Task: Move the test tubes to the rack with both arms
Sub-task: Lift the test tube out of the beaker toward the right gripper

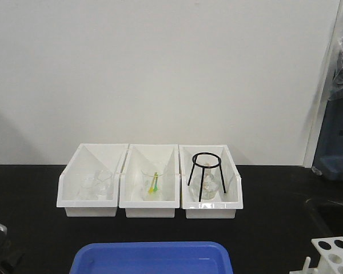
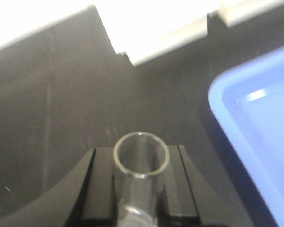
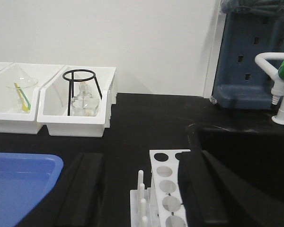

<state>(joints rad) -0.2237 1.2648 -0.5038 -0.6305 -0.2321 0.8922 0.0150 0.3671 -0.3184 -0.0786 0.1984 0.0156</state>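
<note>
Carrying step. The left gripper (image 2: 141,152) is clamped narrowly on one test tube (image 2: 137,194), whose rim projects past its fingertips, with one blue tray (image 2: 255,127) to its right. The right gripper (image 3: 141,157) is spread wide, with the single rack (image 3: 168,187) standing between its fingers. Three white bins (image 1: 91,194) lie ahead. The next move probably calls for aligning the tube upright over a rack hole

Left gripper (image 2: 141,152): you see it clamped on a test tube (image 2: 141,189); rim open toward you
Right side: blue tray (image 2: 255,142); white bins (image 2: 165,33) beyond
</note>
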